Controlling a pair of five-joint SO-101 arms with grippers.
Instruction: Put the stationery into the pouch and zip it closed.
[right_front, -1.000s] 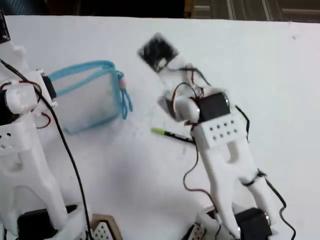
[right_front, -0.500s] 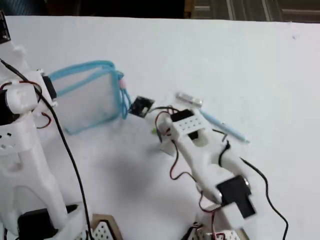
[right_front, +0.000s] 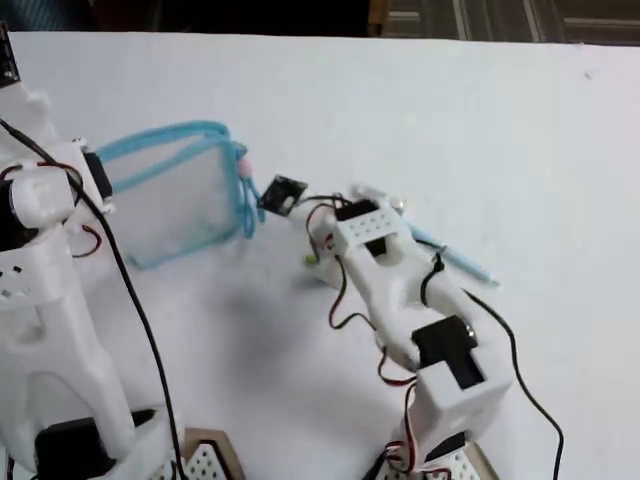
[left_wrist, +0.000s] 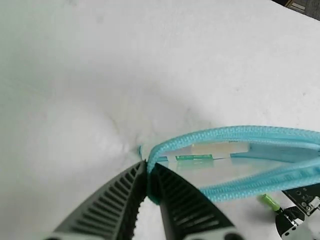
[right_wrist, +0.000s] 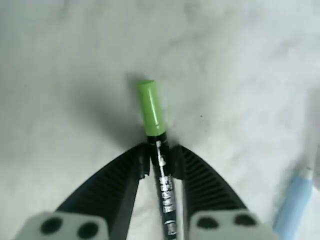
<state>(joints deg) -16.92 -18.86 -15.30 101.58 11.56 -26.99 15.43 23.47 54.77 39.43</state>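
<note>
Two arms work at one white worktop that carries one pouch and two pens. The pouch, clear with a blue zipper band, lies near the left arm and well in from the worktop's far edge. Its zipper bands stand apart, so the mouth is open. Through its clear wall a pale flat item with a green strip shows, probably inside it, though the view is poor. The left hand is clamped on the end of the zipper band.

The right hand pinches the black pen with a green cap, which lies on the worktop just beside the pouch's tasselled end. The light blue pen lies on the far side of the right arm, near it.
</note>
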